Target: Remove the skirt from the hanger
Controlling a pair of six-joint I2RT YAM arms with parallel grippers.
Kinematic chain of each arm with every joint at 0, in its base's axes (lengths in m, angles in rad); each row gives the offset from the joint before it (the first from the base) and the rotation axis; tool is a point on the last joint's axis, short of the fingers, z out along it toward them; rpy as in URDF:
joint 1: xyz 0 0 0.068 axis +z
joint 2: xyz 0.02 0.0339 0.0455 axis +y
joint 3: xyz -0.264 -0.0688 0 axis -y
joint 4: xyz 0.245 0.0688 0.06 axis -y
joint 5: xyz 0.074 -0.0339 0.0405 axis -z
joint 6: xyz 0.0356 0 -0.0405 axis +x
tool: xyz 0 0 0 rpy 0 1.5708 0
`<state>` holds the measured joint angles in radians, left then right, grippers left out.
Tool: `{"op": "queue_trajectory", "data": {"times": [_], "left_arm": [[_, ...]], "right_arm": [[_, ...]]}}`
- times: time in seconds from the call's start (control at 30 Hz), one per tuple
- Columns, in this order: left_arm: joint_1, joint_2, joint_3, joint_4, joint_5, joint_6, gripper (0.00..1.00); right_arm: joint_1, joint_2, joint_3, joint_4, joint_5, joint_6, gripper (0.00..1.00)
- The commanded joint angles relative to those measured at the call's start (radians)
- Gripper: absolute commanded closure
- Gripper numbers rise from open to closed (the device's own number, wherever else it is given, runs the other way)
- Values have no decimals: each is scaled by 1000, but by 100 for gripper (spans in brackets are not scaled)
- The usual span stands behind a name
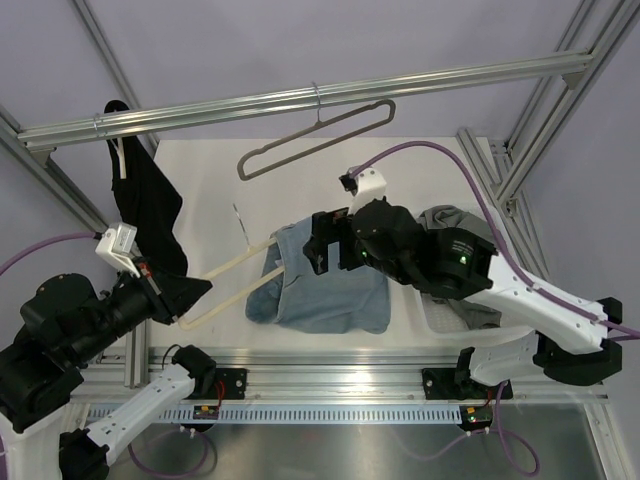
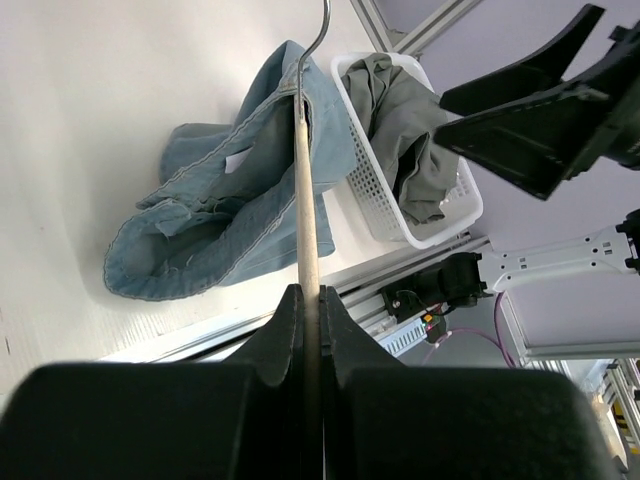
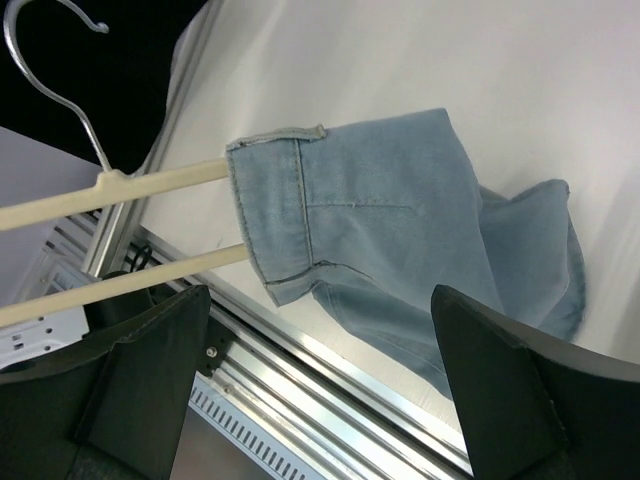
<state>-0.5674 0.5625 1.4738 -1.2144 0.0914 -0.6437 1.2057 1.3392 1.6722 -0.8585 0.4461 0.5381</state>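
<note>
The skirt sprawls mid-table, soft denim, one end threaded on a cream hanger (image 1: 235,265) that my left gripper (image 1: 165,300) clamps. Another garment (image 1: 452,220), crumpled grey cloth, lies in the basket (image 2: 375,205), just right of my right gripper (image 1: 325,245), which is spread and empty and on the nearer arm. The thin grey hanger (image 1: 318,135) hangs bare along the far rail (image 1: 300,100). I judge the skirt not yet off.

The skirt lies on the table (image 1: 210,200), basket (image 2: 380,195) to their right, hanger (image 1: 320,145) behind.

Top view high, facing down; wrist views close, low-angle; all three share the denim skirt (image 1: 330,295).
</note>
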Motion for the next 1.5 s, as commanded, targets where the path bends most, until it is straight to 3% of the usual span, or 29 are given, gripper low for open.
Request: {"op": "queue_trajectory", "data": {"times": [0.0,0.3,0.77,0.83,0.93,1.07,1.1,1.3,1.47], "left_arm": [[1,-7,23,108,33,12,100],[0,5,72,101,59,3,100],[0,-3,33,148,87,-13,100],[0,-3,46,139,88,-13,100],[1,0,71,104,82,-2,100],[1,-6,83,78,82,9,100],[0,-10,82,75,83,10,100],[0,-48,34,68,108,41,100],[1,-107,37,61,113,67,100]], "right_arm": [[6,-12,-46,90,11,-24,1],[6,83,-43,134,-72,-38,4],[32,185,-22,153,-20,5,16],[31,193,-2,118,37,22,21],[31,173,-26,110,98,40,40],[29,134,-58,96,150,52,83],[29,130,-58,85,169,66,99],[5,83,-77,3,236,108,100],[-113,-12,-144,-5,227,96,100]]}}
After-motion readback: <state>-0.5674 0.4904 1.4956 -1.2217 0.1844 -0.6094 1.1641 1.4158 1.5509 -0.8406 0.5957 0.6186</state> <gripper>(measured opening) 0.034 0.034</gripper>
